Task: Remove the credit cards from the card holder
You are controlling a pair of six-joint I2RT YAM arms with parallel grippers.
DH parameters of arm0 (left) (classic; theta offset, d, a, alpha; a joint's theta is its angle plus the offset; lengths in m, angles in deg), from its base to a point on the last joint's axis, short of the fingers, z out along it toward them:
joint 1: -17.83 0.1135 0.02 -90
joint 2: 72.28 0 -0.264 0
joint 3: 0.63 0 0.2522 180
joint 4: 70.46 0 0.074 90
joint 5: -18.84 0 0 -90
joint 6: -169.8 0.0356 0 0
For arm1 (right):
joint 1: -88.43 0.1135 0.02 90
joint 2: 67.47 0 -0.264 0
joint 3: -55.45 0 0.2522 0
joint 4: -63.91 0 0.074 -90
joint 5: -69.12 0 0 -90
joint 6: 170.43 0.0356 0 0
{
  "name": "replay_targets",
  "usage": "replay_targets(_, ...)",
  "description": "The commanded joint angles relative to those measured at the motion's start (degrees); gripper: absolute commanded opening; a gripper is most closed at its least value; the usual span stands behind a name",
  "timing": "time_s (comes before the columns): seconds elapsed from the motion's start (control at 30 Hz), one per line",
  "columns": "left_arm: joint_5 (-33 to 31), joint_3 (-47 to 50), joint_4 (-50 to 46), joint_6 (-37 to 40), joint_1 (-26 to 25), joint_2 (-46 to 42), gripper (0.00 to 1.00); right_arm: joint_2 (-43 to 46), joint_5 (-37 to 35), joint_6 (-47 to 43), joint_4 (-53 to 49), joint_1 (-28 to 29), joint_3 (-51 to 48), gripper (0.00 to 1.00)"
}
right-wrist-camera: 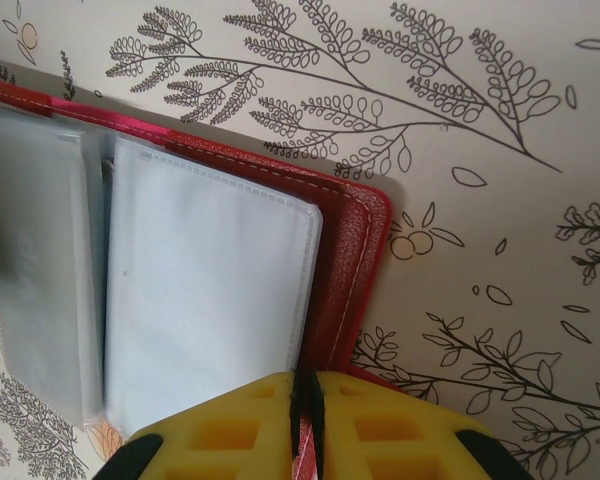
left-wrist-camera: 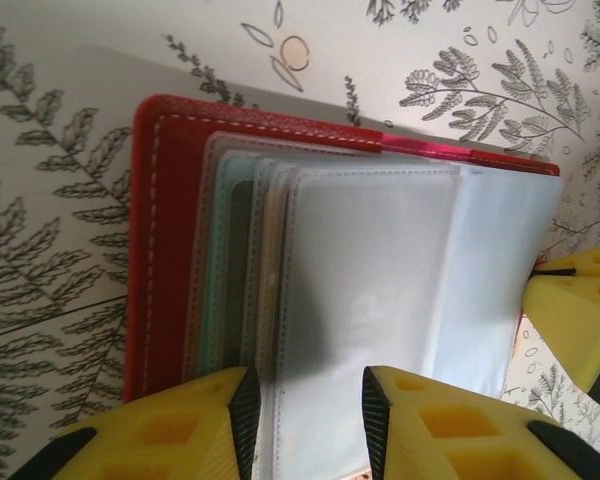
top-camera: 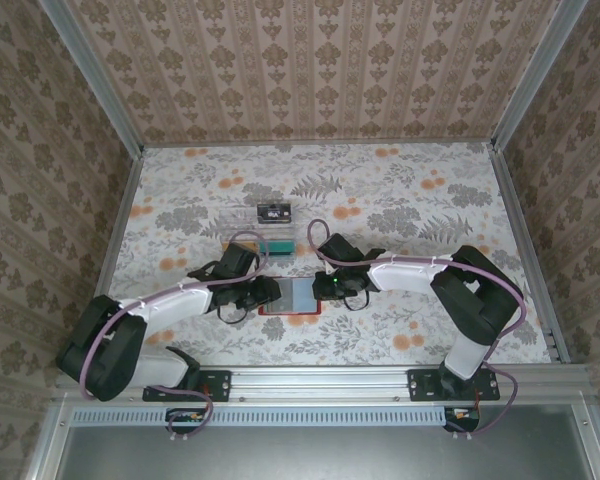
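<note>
Your right pincer was clenched on the edge of the red wallet. Your left pincer stood released over its clear sleeves.

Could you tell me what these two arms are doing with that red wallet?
Both arms are working on the red card holder, which lies open on the floral table. The right gripper is pinched shut on the cover's right edge. The left gripper hovers open over the clear plastic sleeves on the other side. A black card lies at the clear tray behind; whether the sleeves hold more cards is hard to tell.
</note>
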Motion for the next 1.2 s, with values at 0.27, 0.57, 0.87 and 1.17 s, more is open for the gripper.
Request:
replay_targets(0.27, 4.95, 0.21, 6.12, -0.22, -0.62, 0.48, 0.43, -1.75, -1.68, -0.43, -1.91, 0.70, 0.67, 0.17)
replay_targets(0.57, 8.24, -2.46, 10.63, -0.45, -2.43, 1.02, 0.47, -0.55, -2.67, 0.05, -2.06, 0.57, 0.24, 0.21)
replay_targets(0.87, 10.89, -4.39, 14.87, -1.48, -4.40, 6.47, 0.45, 5.67, -5.50, 1.86, -1.03, -0.57, -2.31, 0.25)
replay_targets(1.17, 8.35, -3.57, 3.67, 4.04, 1.23, -0.58, 0.41, 6.52, -1.89, 3.47, 0.69, -0.54, -0.37, 0.27)
